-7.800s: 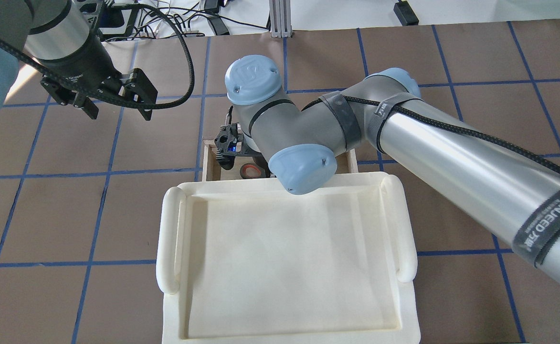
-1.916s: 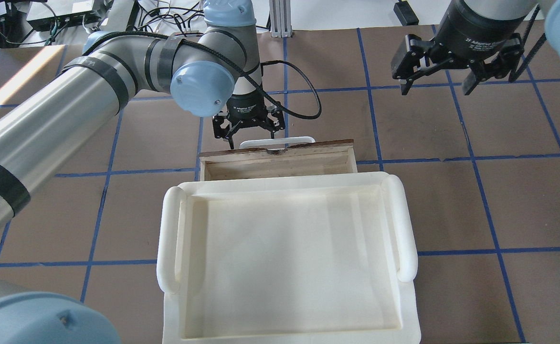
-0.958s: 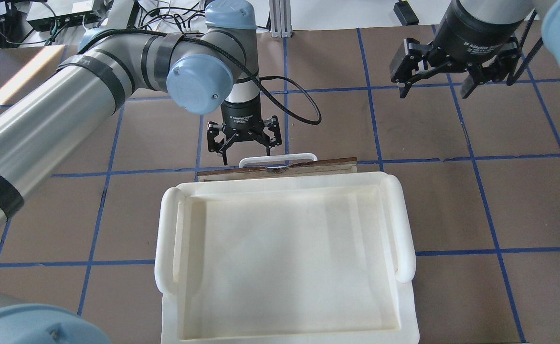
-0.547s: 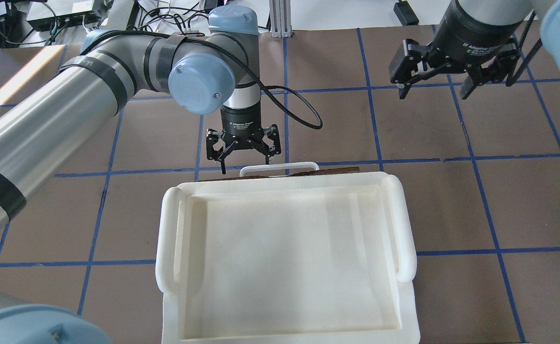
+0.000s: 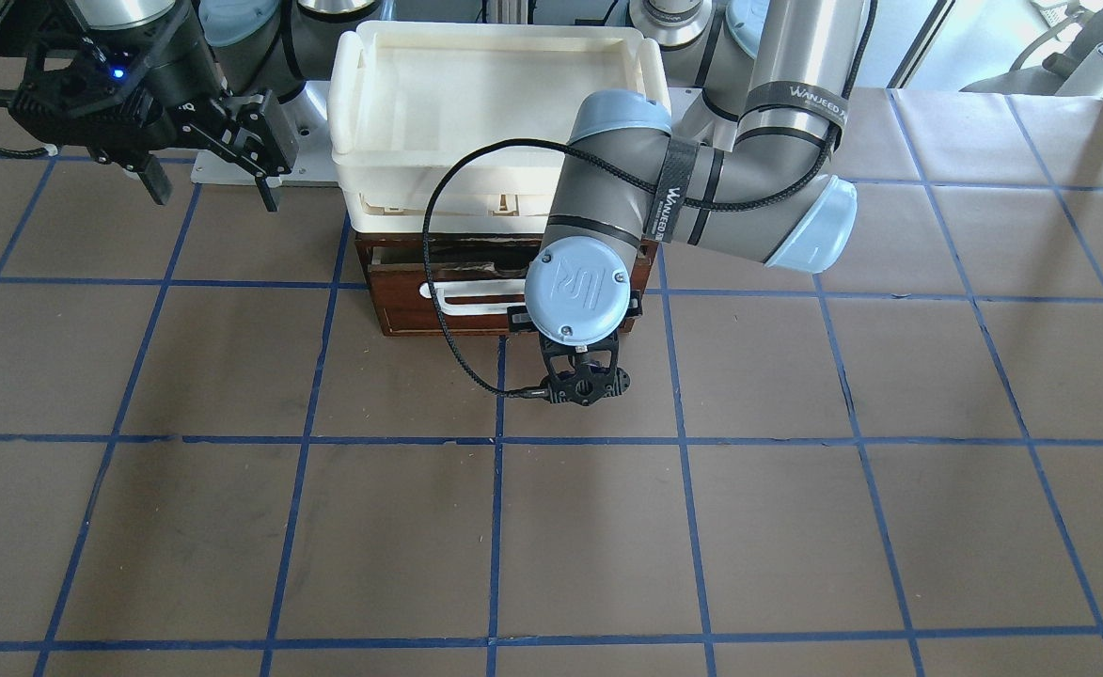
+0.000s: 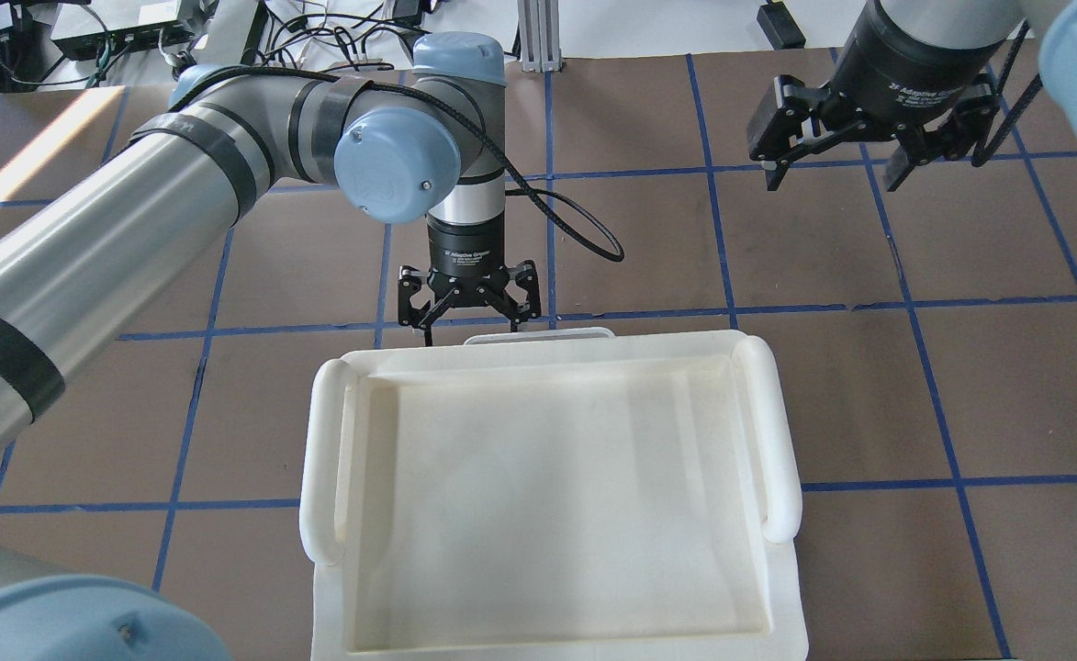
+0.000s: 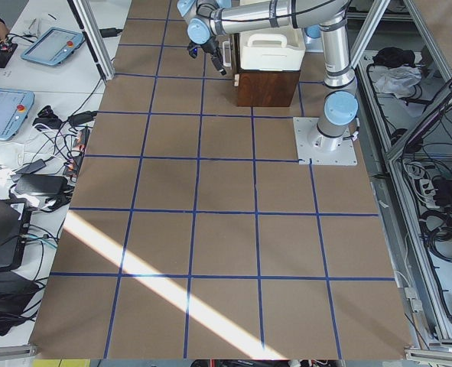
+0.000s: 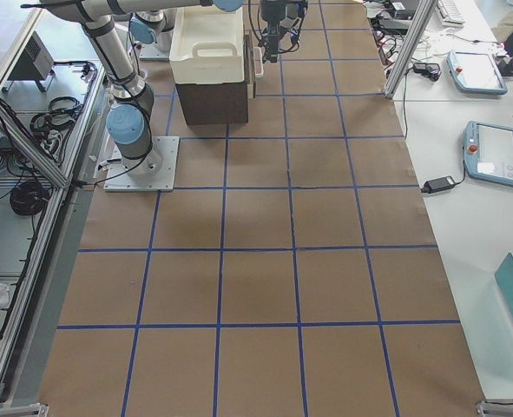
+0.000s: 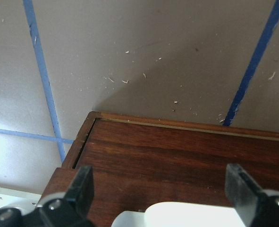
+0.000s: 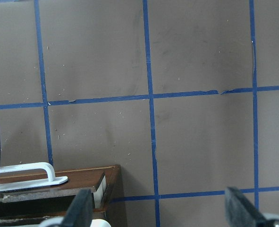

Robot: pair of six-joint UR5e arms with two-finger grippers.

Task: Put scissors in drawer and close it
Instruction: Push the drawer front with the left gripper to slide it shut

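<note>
The drawer [image 5: 419, 306] is pushed nearly all the way in under the cream-white tray [image 6: 336, 431]. In the overhead view only its white wire handle [image 6: 538, 334] sticks out past the tray's rim. My left gripper [image 6: 469, 319] is open, pointing down, its fingers astride the handle's left part. The left wrist view shows the dark wood front [image 9: 177, 151] and the handle [image 9: 191, 213] between the spread fingers [image 9: 82, 184]. My right gripper [image 6: 832, 170] is open and empty, raised at the far right. The scissors are hidden.
The tray sits on top of the dark wood cabinet [image 7: 268, 88] that houses the drawer. The table is brown paper with a blue tape grid [image 5: 495, 442]. Cables and boxes lie beyond the far edge [image 6: 318, 37].
My left gripper has moved toward the tray against the drawer front. The drawer has slid from open to nearly shut. The right gripper has risen from the drawer and moved to the far right.
</note>
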